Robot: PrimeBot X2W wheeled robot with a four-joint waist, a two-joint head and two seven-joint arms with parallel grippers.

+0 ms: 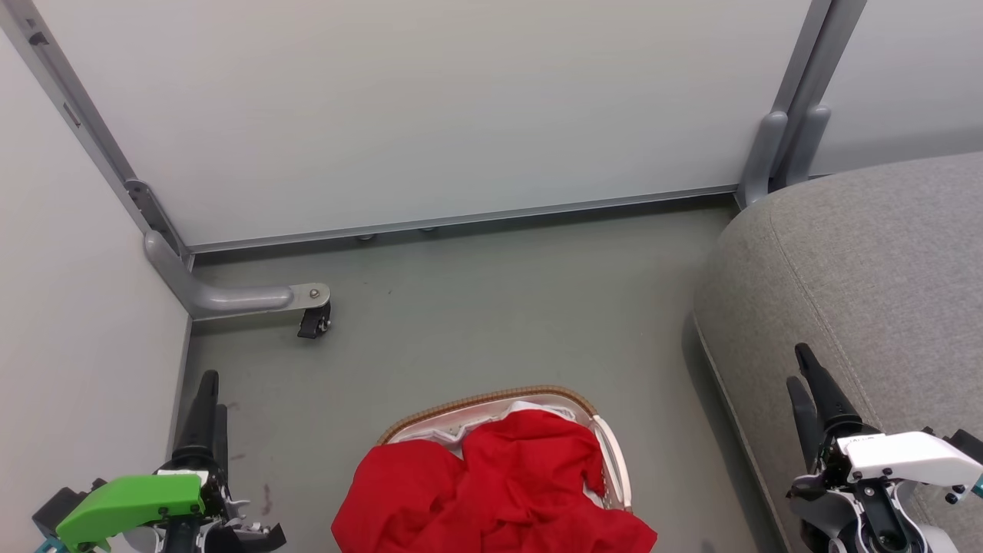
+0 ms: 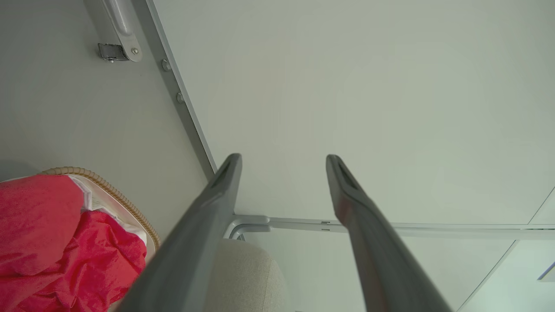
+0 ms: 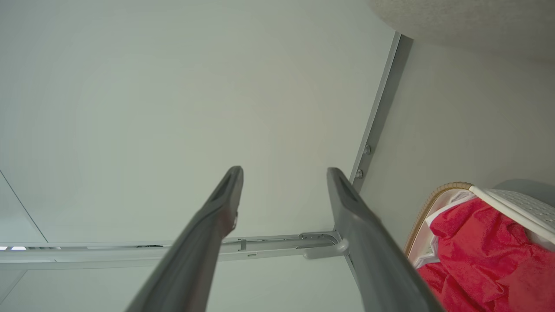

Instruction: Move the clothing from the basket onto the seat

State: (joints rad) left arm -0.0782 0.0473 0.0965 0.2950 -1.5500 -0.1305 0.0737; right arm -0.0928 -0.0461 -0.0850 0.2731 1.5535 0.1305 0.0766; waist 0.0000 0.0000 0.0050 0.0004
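The red clothing (image 1: 499,484) is heaped in the basket (image 1: 491,401), set on the floor (image 1: 476,307) beside the seat (image 1: 883,269). Print on the white housing of the right gripper (image 1: 797,366) is too small to be read. It and the left gripper (image 1: 213,392) are held flanking the basket, fingers spread, empty.

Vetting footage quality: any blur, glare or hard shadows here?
Head view: sharp, evenly lit, a soft shadow on the floor beside the seat. Left wrist view: the left hand looks slightly soft up close. Right wrist view: clothing looks pinkish, no glare.
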